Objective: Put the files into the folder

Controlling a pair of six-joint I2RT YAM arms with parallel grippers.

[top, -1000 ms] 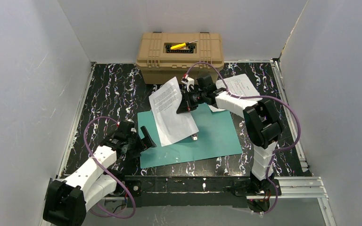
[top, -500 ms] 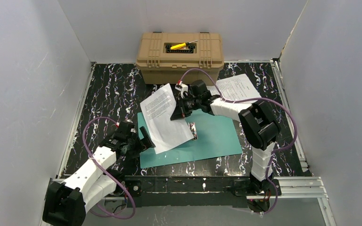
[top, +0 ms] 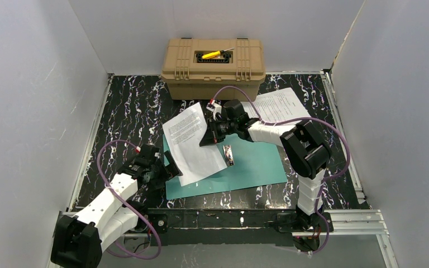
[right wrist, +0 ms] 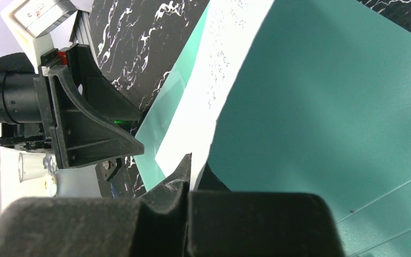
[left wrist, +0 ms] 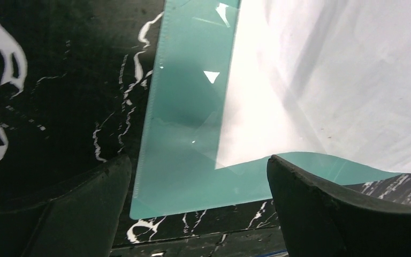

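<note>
Right gripper (top: 208,135) pinching thin white printed sheet (top: 192,144) at edge, jaws closed on it; sheet draping over smooth teal folder (top: 251,162). Left gripper (top: 170,167) gaping wide beside folder's near-left corner. Second sheet (top: 282,103) lying flat far right.

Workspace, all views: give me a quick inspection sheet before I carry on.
Surface: black marbled tabletop, flat.
Job's things: teal folder lying flat; one printed sheet across its left part, overhanging its far edge; second sheet on the tabletop, far right.
Clutter: tan case at the back, yellow tool on its lid; small unidentified object on the folder.
Grippers: right gripper shut on the printed sheet's edge; left gripper open over the folder's near left corner, holding nothing.
Cables: purple cables looped along both arms.
Surroundings: plain white walls on three sides.
</note>
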